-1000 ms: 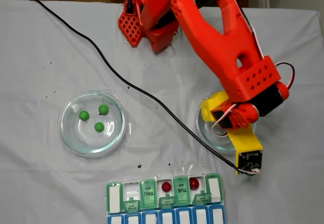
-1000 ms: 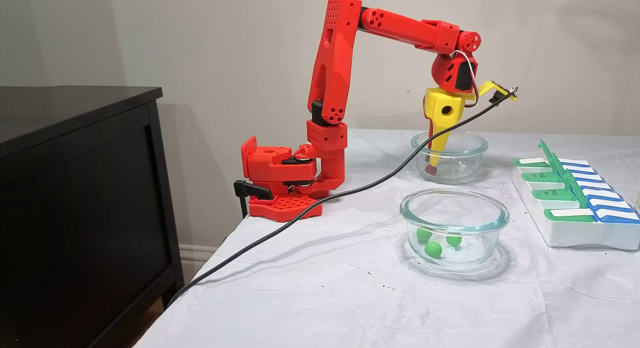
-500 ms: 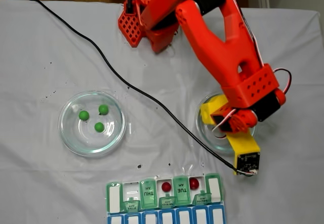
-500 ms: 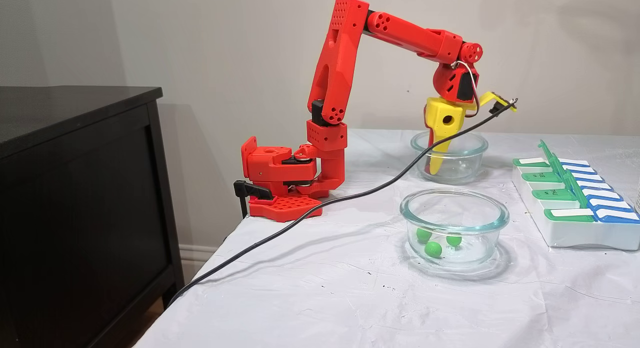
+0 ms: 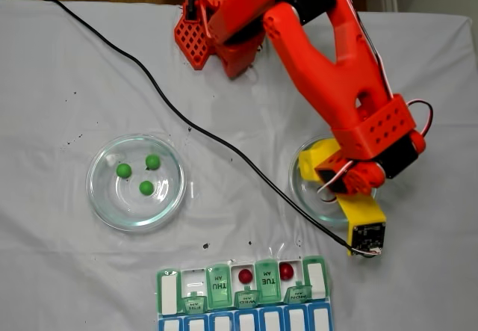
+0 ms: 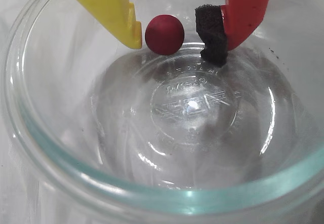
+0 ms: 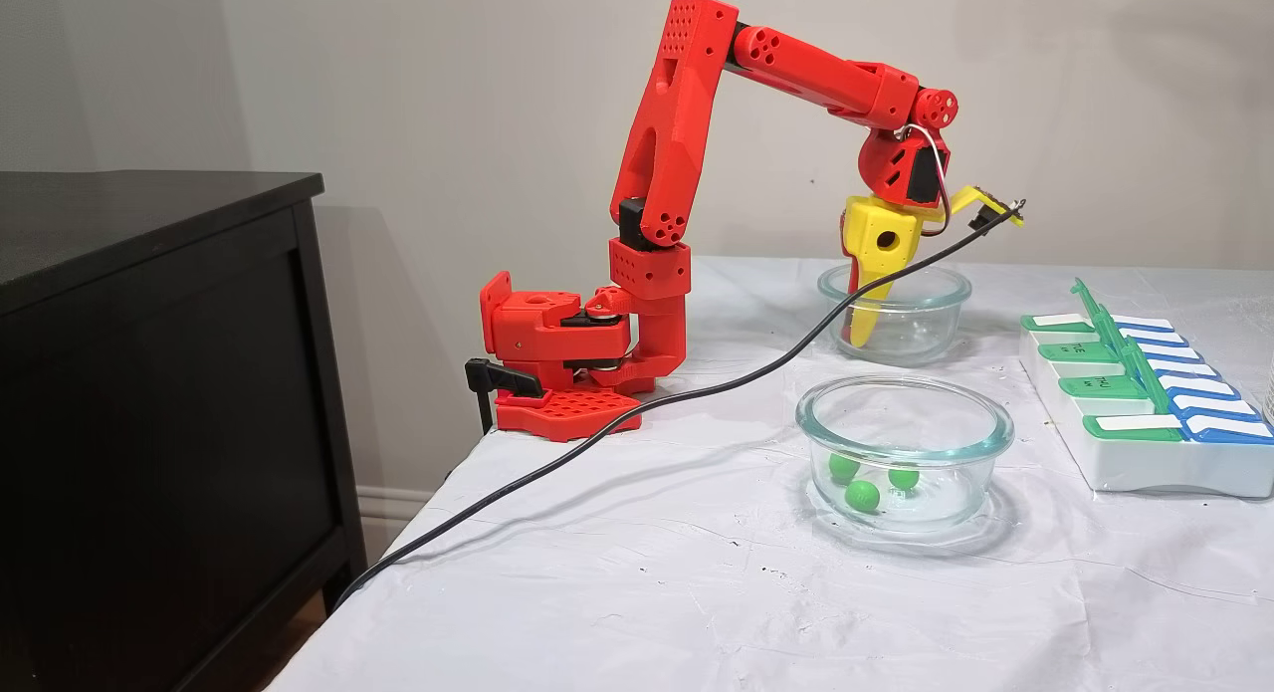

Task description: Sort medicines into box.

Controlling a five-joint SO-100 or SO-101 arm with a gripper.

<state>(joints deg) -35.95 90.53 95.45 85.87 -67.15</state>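
Observation:
In the wrist view, one dark red ball [image 6: 164, 34] sits between the fingers of my gripper [image 6: 174, 49], inside a clear glass dish [image 6: 30, 133]. The yellow finger [image 6: 121, 16] almost touches the ball. A thin gap separates the ball from the black foam pad [image 6: 211, 32] on the red finger. The gripper [image 7: 858, 332] reaches down into that dish [image 7: 926, 279]. Two more red balls [image 5: 245, 276] [image 5: 286, 271] lie in open compartments of the green pill box [image 5: 216, 288] [image 7: 1145, 468]. Three green balls [image 5: 146, 187] [image 7: 862, 494] rest in another dish [image 5: 93, 189].
A black cable [image 5: 187, 125] [image 7: 697, 383] runs across the white cloth from the wrist camera to the table's edge. The arm's red base [image 7: 557, 344] is clamped at the back. A black cabinet [image 7: 149, 373] stands beside the table.
The wrist has sunk lower and the fingers now reach deeper into the dish, on either side of the red ball. The green balls and the pill box have not moved.

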